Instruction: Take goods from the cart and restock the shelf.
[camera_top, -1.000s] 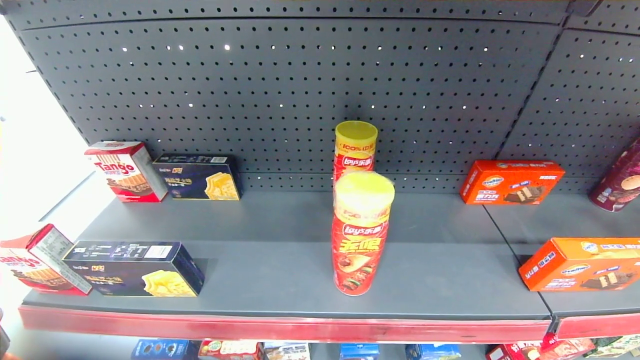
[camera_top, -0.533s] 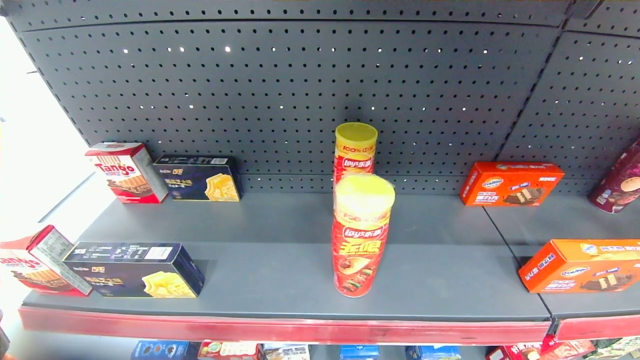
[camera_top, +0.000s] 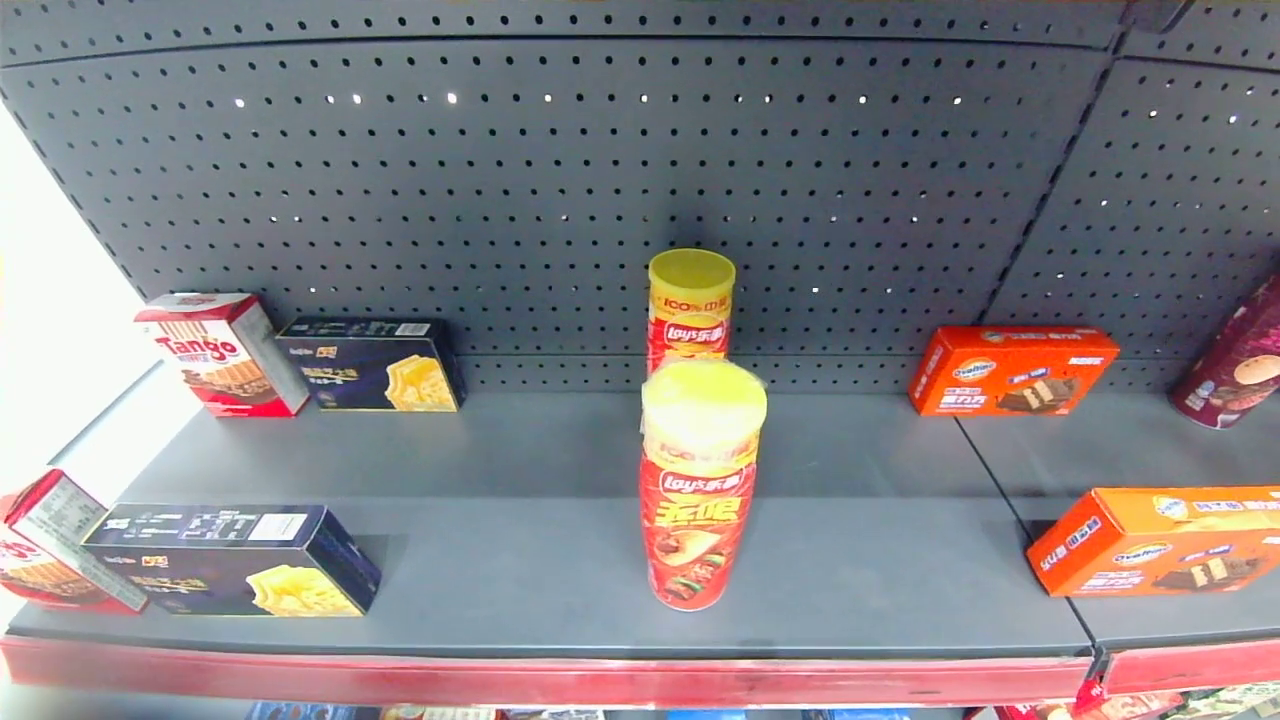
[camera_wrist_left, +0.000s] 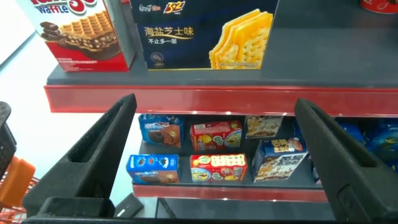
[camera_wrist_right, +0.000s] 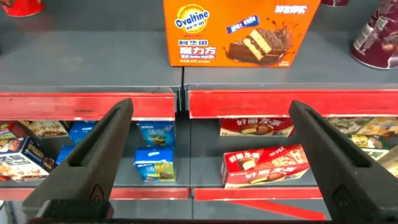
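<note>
The shelf (camera_top: 500, 560) holds an orange box (camera_top: 1150, 540) at its right front and a dark box (camera_top: 235, 560) at its left front. Mid-shelf, the front can (camera_top: 700, 490) stands upright with the rear can (camera_top: 689, 310) straight behind it. The left gripper (camera_wrist_left: 214, 102) and right gripper (camera_wrist_right: 211, 104) hang wide open and empty, facing the shelf's red edge.

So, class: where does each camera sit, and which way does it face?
Head: on the head, looking down at the shelf and front chip can.
Left wrist: behind open left claw, facing the front dark blue box.
Right wrist: behind open right claw, facing the front orange box.
Shared: the head view shows both boxes.
</note>
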